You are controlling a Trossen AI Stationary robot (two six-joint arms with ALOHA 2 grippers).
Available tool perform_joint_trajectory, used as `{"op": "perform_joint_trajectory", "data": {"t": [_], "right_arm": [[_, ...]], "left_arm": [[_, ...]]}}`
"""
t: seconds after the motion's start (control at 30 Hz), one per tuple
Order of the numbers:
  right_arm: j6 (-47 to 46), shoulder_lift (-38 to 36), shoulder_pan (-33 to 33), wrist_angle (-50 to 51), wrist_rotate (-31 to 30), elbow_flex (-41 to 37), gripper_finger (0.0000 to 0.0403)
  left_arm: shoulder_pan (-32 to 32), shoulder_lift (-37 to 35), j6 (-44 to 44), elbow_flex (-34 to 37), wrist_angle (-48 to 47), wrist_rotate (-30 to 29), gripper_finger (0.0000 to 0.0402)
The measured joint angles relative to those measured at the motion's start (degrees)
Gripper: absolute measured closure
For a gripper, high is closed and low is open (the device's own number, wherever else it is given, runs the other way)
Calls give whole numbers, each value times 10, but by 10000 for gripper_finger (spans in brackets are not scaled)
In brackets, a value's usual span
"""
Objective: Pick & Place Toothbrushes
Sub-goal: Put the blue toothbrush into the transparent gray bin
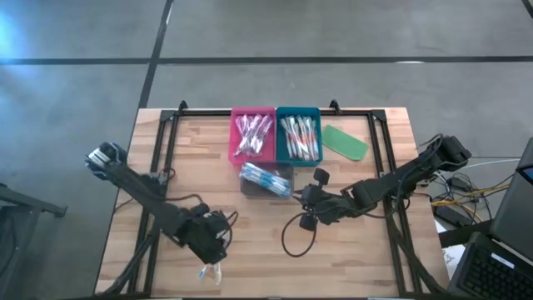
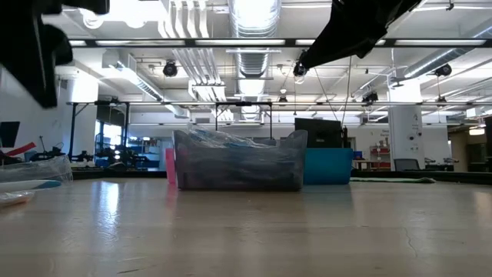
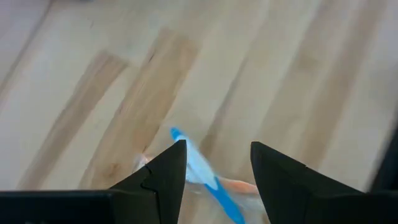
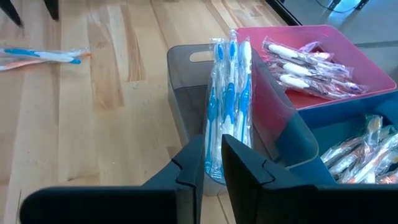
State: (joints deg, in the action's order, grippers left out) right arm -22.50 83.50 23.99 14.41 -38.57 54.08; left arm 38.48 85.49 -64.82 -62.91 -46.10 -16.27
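Several wrapped toothbrushes fill a pink tray (image 1: 252,133) and a teal tray (image 1: 298,135) at the table's far middle. In front of them stands a grey tray (image 1: 266,180) with a packet of blue toothbrushes (image 4: 227,93) slanting across it. My right gripper (image 4: 213,163) is in the air near the packet, nearly shut and empty. A few loose toothbrushes (image 1: 210,272) lie near the table's front edge on the left. My left gripper (image 3: 217,163) hangs open just above them, with a blue brush (image 3: 208,177) showing between its fingers. My right gripper has nothing in the narrow gap between its two fingers. The fingers slant down from the table's right and stay clear of the packet. The packet's far end (image 4: 233,40) sticks up over the grey tray's far rim beside the pink tray.
A flat green oblong piece (image 1: 344,142) lies to the right of the teal tray. A black frame (image 1: 158,117) runs along the table's sides and far edge. A dark cable (image 1: 296,237) loops on the wood below my right arm. Bare wood lies between the two arms.
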Motion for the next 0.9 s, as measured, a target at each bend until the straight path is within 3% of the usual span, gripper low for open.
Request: {"op": "perform_joint_trajectory", "data": {"t": [0.3,0.9], "right_arm": [[0,0,0,-2,0,0,357],[0,0,0,-2,0,0,301]], "left_arm": [[-10,79,-17,5,0,24,218],[-20,144,-39,5,13,34,237]]}}
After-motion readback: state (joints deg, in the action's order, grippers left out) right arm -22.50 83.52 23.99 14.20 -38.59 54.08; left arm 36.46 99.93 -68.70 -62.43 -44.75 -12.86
